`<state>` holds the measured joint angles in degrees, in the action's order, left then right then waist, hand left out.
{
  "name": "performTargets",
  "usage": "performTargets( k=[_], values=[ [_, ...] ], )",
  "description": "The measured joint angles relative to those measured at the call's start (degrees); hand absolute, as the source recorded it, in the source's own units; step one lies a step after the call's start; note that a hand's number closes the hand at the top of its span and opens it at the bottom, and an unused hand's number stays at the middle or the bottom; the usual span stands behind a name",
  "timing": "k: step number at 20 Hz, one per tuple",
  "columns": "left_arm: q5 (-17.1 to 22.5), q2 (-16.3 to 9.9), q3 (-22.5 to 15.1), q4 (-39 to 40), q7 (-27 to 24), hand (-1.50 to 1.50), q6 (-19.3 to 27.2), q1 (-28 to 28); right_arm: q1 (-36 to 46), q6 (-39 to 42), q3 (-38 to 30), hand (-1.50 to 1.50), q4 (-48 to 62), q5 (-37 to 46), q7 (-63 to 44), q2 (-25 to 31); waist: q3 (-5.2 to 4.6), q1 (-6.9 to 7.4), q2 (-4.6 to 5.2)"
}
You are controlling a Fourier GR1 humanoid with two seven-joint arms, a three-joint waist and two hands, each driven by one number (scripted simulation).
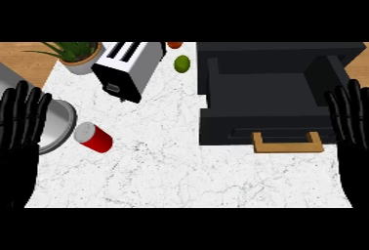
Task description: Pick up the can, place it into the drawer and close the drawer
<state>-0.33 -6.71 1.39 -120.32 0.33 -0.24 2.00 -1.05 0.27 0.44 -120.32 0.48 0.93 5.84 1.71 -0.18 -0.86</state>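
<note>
Head view: the red can stands upright on the marble tabletop, silver end up, beside the grey bin it nearly touches, well left of the open drawer. The left hand is nearer; the right hand rests beside the drawer. Both have fingers straight, apart, holding nothing.

Two hands show, one on each side of the dark drawer. The left hand, far to the left of the drawer, is all black, with long thin fingers that look ridged. The right hand, just at the drawer's right side, is black too, with the same long, ridged fingers.
</note>
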Motion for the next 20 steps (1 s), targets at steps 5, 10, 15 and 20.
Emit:
performTargets(
  k=[5, 10, 15, 20],
  values=[
    [10.9, -4.7, 3.4, 3.5, -3.1, -1.5, -9.9, -1.6, 0.1, 0.9, 0.0, -1.5, 0.2, -1.5, -0.2, -0.1, -1.28, 0.02, 0.66],
    [18.7, -12.0, 6.7, 9.6, 1.5, -1.5, -18.7, 0.5, -3.8, -2.5, -2.7, -1.5, 0.9, -1.4, -6.3, -1.1, -1.65, -0.42, 0.98],
    [28.6, -19.9, 13.3, 14.1, 6.7, -1.5, -26.1, 0.0, -8.4, -3.4, -5.0, -1.5, -1.4, -2.1, -10.0, -1.1, -1.69, -0.21, 0.84],
    [34.3, -23.9, 18.4, 18.8, 8.6, -1.5, -32.0, -0.3, -11.6, -0.3, -10.0, -1.5, -2.0, -6.6, -9.6, 0.8, -1.69, -0.07, 0.81]
  ],
)
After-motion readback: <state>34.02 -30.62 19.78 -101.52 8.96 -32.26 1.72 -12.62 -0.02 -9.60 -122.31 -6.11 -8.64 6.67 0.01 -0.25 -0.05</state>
